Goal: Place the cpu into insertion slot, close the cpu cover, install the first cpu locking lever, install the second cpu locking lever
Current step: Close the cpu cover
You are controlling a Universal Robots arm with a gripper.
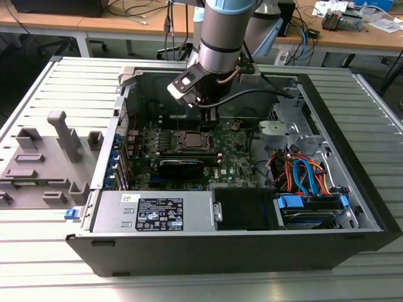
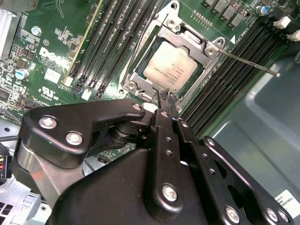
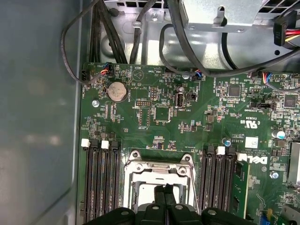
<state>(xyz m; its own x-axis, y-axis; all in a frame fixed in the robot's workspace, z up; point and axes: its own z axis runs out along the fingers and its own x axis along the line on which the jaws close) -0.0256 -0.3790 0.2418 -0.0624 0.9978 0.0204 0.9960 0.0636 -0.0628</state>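
the arm (image 1: 221, 31) is pointed down into the computer case (image 1: 208, 251). the gripper (image 2: 168, 97) is held at the cpu cover's (image 2: 139, 72) edge, fingertips pressed together, nothing gripped. the cpu (image 2: 171, 65) is seated in the insertion slot (image 2: 169, 21).

Black gripper (image 2: 168, 98) (silver screws (image 2: 169, 192)), grey arm (image 1: 219, 38)

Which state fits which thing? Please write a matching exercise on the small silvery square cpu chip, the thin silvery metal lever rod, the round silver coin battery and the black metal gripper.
Things:
1. small silvery square cpu chip
2. thin silvery metal lever rod
3. round silver coin battery
4. black metal gripper

States:
A. fingertips together at the silvery cover frame's edge
B. sticks out over long black memory slots
C. lies inside the cover frame's window
D. sits alone on the green circuit board

Pairs: 1-C, 2-B, 3-D, 4-A
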